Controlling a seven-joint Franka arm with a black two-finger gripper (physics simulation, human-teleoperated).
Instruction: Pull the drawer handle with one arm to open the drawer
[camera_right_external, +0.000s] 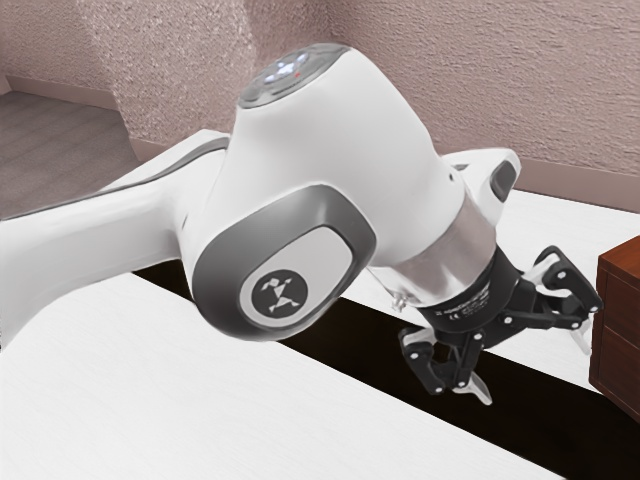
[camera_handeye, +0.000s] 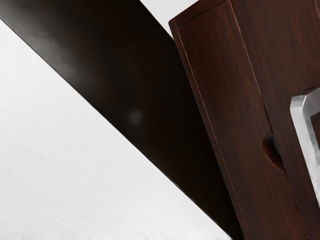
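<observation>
The black two-finger gripper (camera_right_external: 528, 362) hangs released, its fingers spread wide, just beside the dark reddish-brown wooden drawer cabinet (camera_right_external: 620, 320). The cabinet stands on the white brushed desk (camera_right_external: 150, 400) at the exterior view's right. A glossy black band (camera_right_external: 540, 430) crosses the desk. The drawer's angular silver metal handle (camera_handeye: 304, 125) sits ungrasped on the grained front.

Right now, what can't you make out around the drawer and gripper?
Handle: wrist view, cut off by the frame edge; its full length is unknown.
Cabinet: exterior view, cut by that view's right edge; drawer open or shut, cannot tell.
Gripper: open, short of the cabinet; its line-up with the handle cannot be judged.
Table: exterior view, partly hidden by the arm.
</observation>
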